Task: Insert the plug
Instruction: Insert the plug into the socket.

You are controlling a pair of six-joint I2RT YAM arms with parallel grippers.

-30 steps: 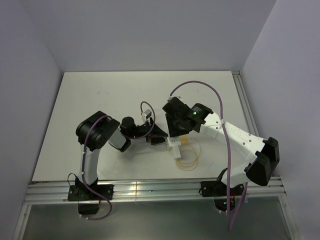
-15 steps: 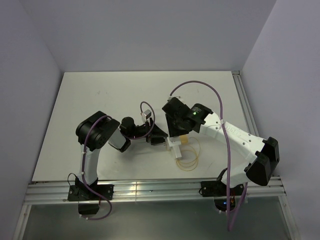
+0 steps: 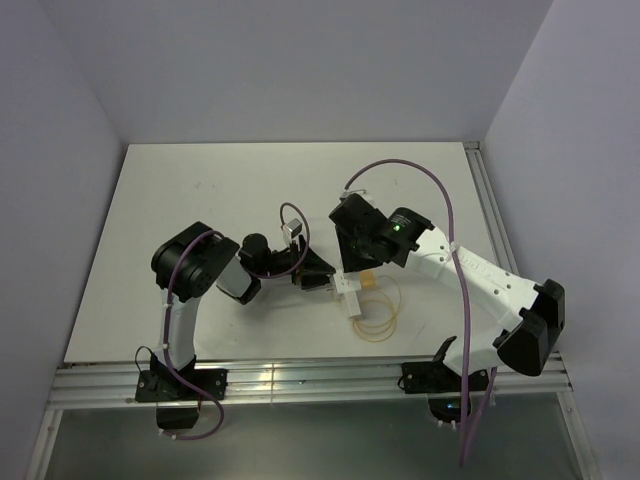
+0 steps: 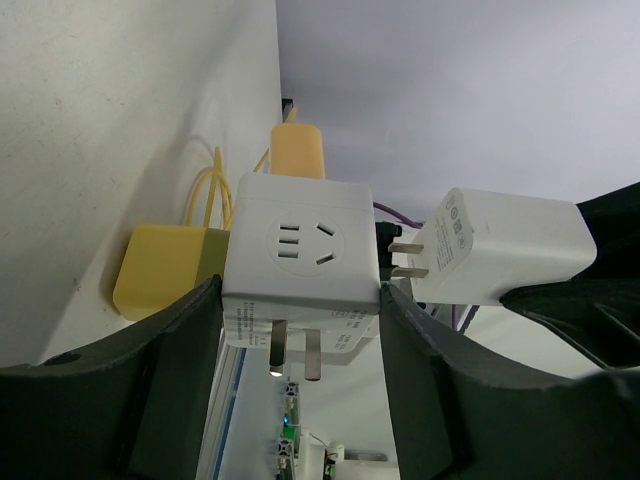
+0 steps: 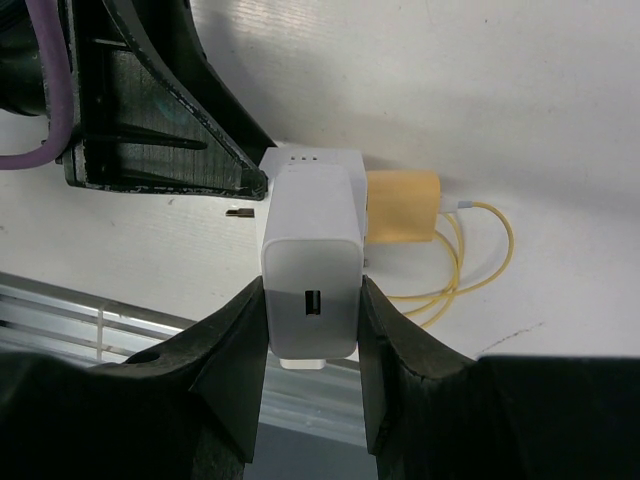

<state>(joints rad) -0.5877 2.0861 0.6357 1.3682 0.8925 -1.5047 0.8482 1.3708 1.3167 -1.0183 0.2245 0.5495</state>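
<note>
**Clearance around the socket cube [image 4: 300, 250], top view read as a dial**

- **9 o'clock:** blocked by the left gripper [image 4: 300, 330]; the cube is flanked on two sides by its fingers.
- **12 to 1 o'clock:** taken up by the right gripper [image 5: 310, 330] and the charger [image 4: 500, 245] clamped in it. The charger's prongs are seen just beside the cube's edge; contact cannot be told.
- **Cube sides:** two are covered, by a yellow plug [image 4: 297, 152] and a second yellow block [image 4: 165, 270].
- **Three-hole face:** left uncovered.
- **5 o'clock:** yellow cable [image 3: 375, 318] coiled on the counter [image 3: 190, 200].
- **10 to 12 o'clock, farther out:** open counter.
- **6 o'clock:** metal rails [image 3: 300, 380] along the near edge.
</note>
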